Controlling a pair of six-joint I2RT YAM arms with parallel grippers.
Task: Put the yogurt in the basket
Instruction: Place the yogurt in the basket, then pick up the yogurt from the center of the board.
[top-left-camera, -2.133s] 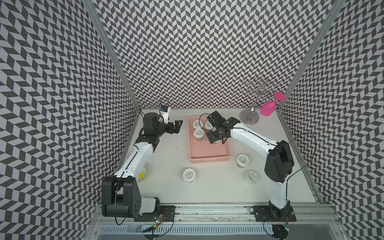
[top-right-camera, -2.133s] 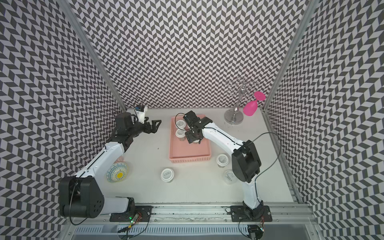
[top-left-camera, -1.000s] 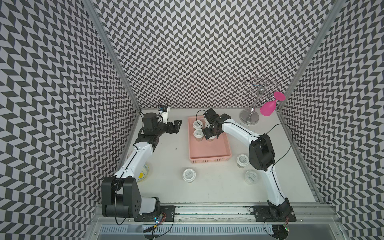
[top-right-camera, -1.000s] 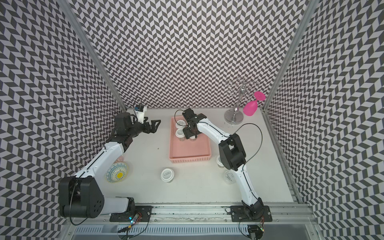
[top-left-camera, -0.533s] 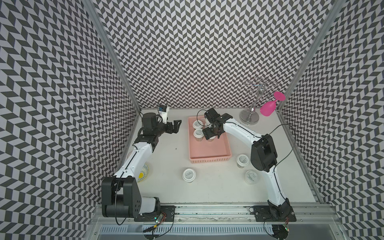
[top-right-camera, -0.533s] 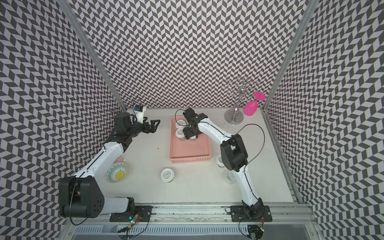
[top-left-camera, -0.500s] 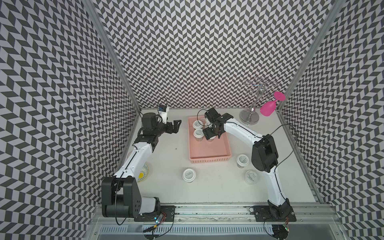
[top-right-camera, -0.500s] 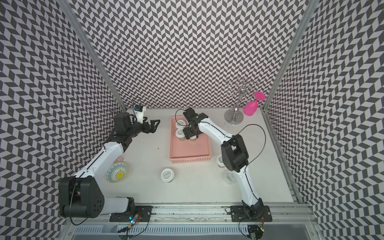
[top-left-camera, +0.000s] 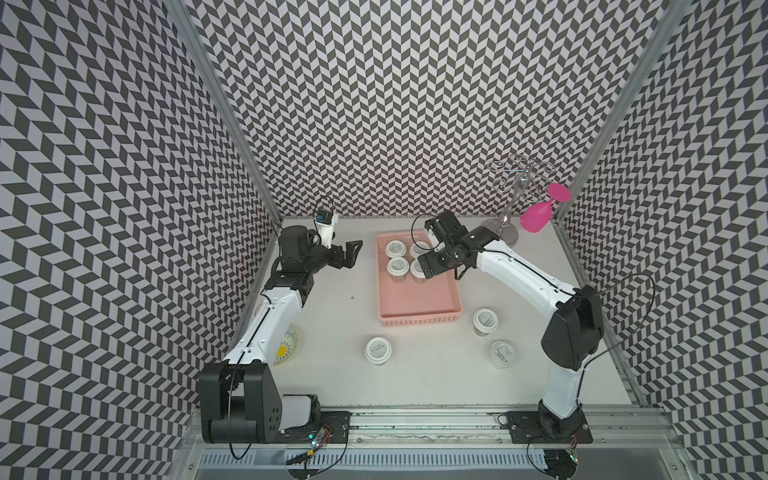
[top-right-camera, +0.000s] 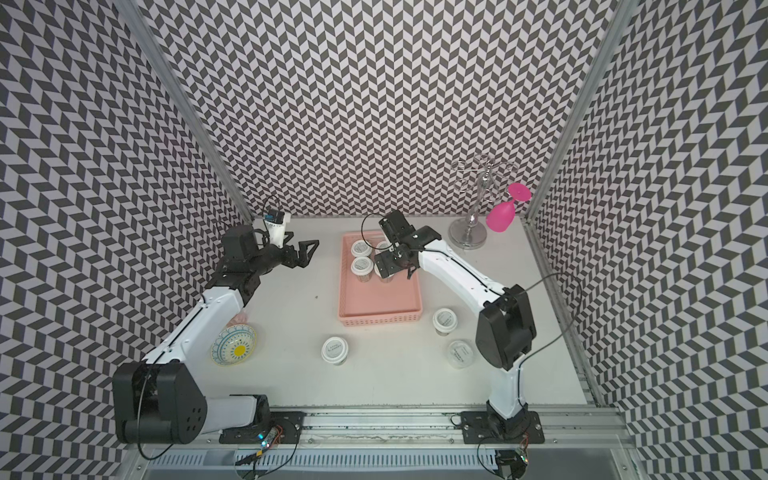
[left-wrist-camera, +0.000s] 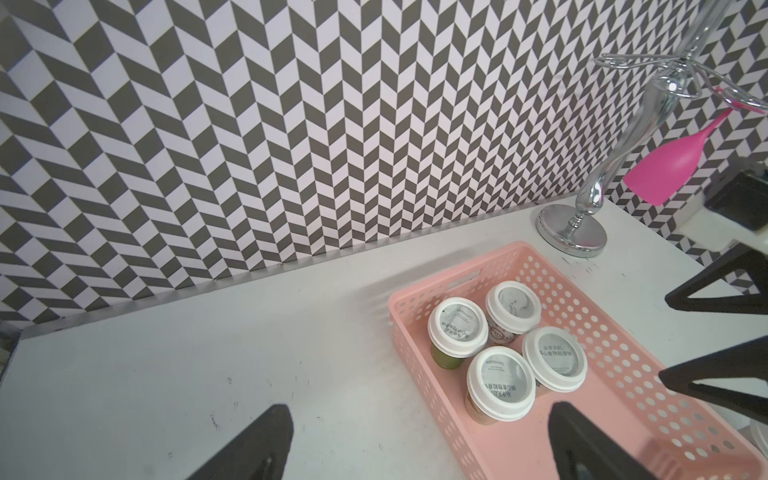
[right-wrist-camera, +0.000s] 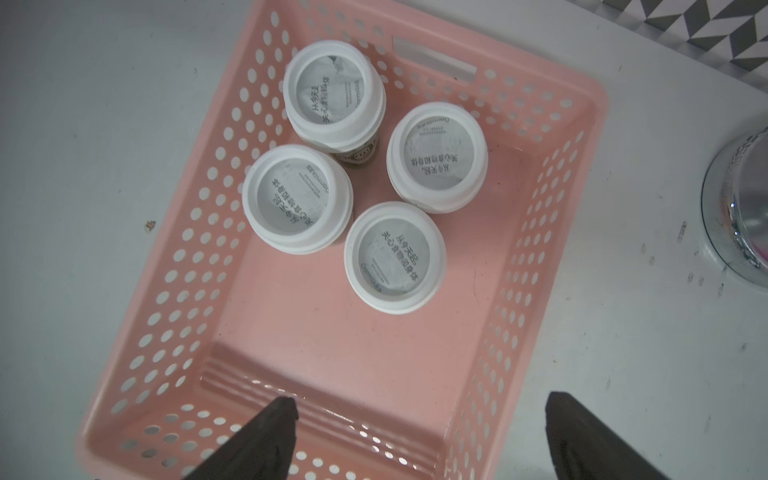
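My right hand (top-left-camera: 440, 270) has let go and lifted, jaws apart over the basket (top-left-camera: 419, 322); in both top views four yogurt tubs (top-left-camera: 397, 266) stand inside, three on the white surface (top-left-camera: 415, 382), chevron walls (top-left-camera: 395, 104) around; left wrist: my left hand (left-wrist-camera: 419, 436) gapes empty; right wrist: tubs crowd one end.

The basket (right-wrist-camera: 374, 353) was smooth salmon-pink plastic with a soft sheen on its floor and punched walls. The yogurt tubs (right-wrist-camera: 395, 257) wore white matt plastic lid rims around duller grey, paper-like printed centres. One tub (top-left-camera: 503, 354) outside the basket was cloudy clear plastic. The tabletop (right-wrist-camera: 83, 166) was white, matt and lightly scuffed with dark specks. The stand (left-wrist-camera: 571, 232) was mirror-bright chromed metal. The pink glass (left-wrist-camera: 660, 166) looked like smooth satin plastic. The left hand (left-wrist-camera: 419, 436) and the right hand (right-wrist-camera: 419, 419) were matt black plastic.
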